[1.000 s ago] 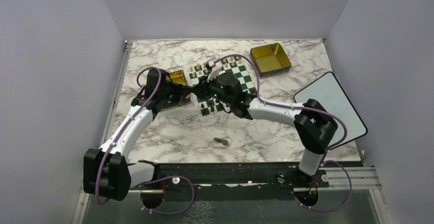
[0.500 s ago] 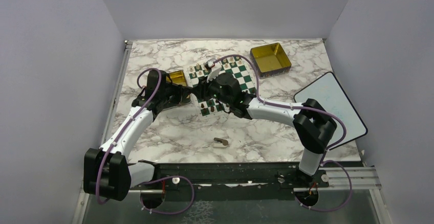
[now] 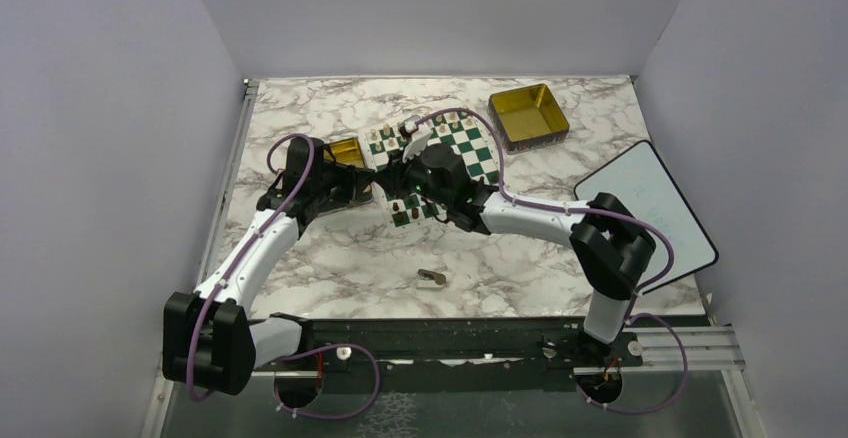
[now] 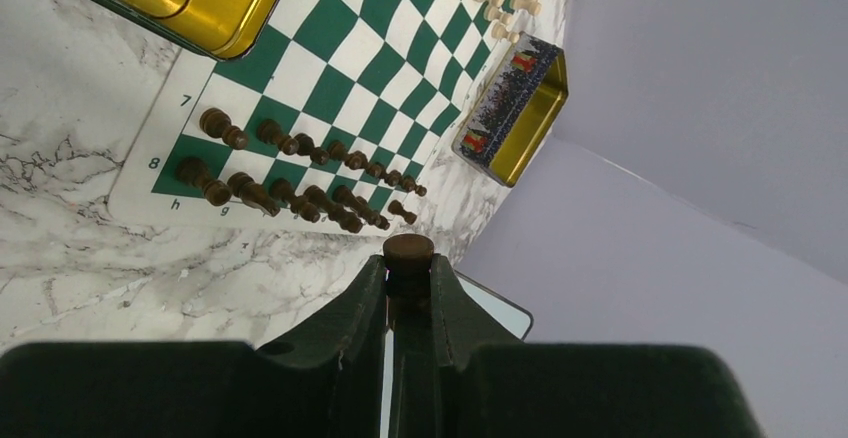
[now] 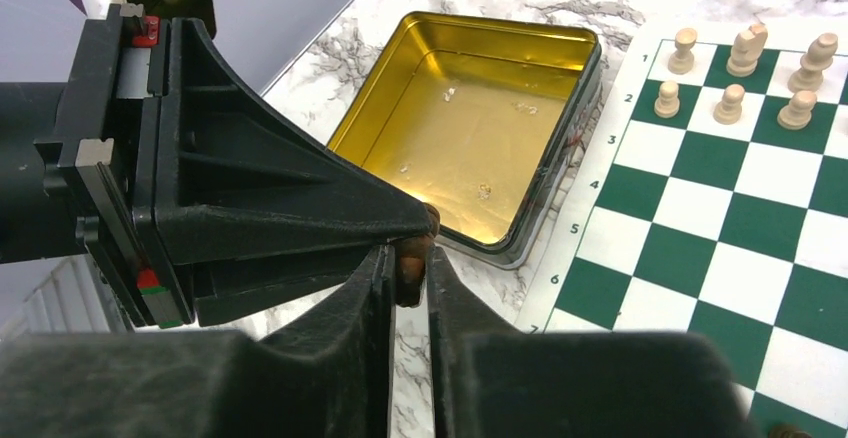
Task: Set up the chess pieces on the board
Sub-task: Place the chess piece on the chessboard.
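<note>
At the board's left edge my two grippers meet tip to tip over the marble. My left gripper (image 4: 409, 270) is shut on a dark chess piece (image 4: 409, 251), whose round base shows between its tips. My right gripper (image 5: 407, 258) is shut on the same piece (image 5: 410, 270), with the left gripper (image 5: 425, 223) touching it from the left. In the top view the left gripper (image 3: 372, 184) and right gripper (image 3: 396, 180) overlap and hide the piece. Two rows of dark pieces (image 4: 290, 173) stand on ranks 7 and 8 of the green and white board (image 4: 370, 68).
Pale pieces (image 5: 740, 78) stand on the board's (image 5: 740, 258) far ranks. An empty gold tin (image 5: 470, 118) sits just left of the board (image 3: 470, 153), and a second tin (image 3: 528, 113) lies beyond it. A whiteboard (image 3: 650, 208) lies right; a small dark object (image 3: 432, 277) lies near.
The right gripper has closed further on the piece. The left arm and the board have stayed where they were.
</note>
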Tool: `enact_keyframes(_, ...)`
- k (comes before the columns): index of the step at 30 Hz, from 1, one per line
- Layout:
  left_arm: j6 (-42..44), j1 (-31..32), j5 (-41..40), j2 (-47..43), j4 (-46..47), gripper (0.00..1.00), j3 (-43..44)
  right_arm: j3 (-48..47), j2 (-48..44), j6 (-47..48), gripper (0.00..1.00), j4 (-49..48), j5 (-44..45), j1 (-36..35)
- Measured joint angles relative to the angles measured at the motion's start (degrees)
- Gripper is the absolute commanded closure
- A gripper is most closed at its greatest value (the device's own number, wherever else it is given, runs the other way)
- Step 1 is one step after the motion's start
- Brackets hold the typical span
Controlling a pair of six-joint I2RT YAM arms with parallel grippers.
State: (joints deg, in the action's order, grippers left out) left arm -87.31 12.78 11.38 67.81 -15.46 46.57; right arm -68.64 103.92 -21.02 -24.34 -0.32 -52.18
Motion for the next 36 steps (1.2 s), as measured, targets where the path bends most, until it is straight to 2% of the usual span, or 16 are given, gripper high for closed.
enact_keyframes(3, -0.13, -0.07, -0.13, -0.04, 0.00, 0.87, 0.00, 0.02, 0.00, 0.09, 0.93, 0.04, 0.24, 0.00)
enact_keyframes(5, -0.17, -0.07, -0.15, -0.09, 0.15, 0.77, 0.00, 0.09, 0.00, 0.04, 0.93, -0.04, 0.24, 0.07)
enact_keyframes(7, -0.15, -0.07, -0.17, -0.11, 0.15, 0.62, 0.00, 0.09, -0.04, 0.09, 0.94, -0.02, 0.33, 0.02)
enact_keyframes(11, -0.13, 0.13, 0.74, -0.33, 0.17, 0.47, -0.02, 0.13, -0.11, 0.26, 1.00, 0.26, 0.52, 0.00)
enact_keyframes(18, 1.20, 0.37, 1.05, -1.60, 0.02, 0.34, -0.02, 1.20, -3.61, 2.99, 0.99, 5.20, 1.16, 0.61)
enact_keyframes(19, 1.55, 0.39, 0.98, -1.79, -0.07, 0.29, -0.02, 1.27, -4.76, 3.58, 1.00, 6.91, 1.11, 0.87)
enact_keyframes(21, 3.54, 0.48, 0.22, -2.19, -0.24, 0.03, 0.00, 1.14, -7.34, 5.20, 0.99, 10.78, 0.94, 1.86)
enact_keyframes(30, 21.44, 1.81, -8.96, -4.52, -0.46, 0.01, 1.31, -6.19, -13.86, 13.14, 0.99, 35.47, -2.19, 12.92)
enact_keyframes(36, 43.10, 1.99, -10.25, -5.51, 3.52, 0.01, 1.31, -10.49, -13.55, 17.35, 0.99, 50.38, -4.98, 21.70)
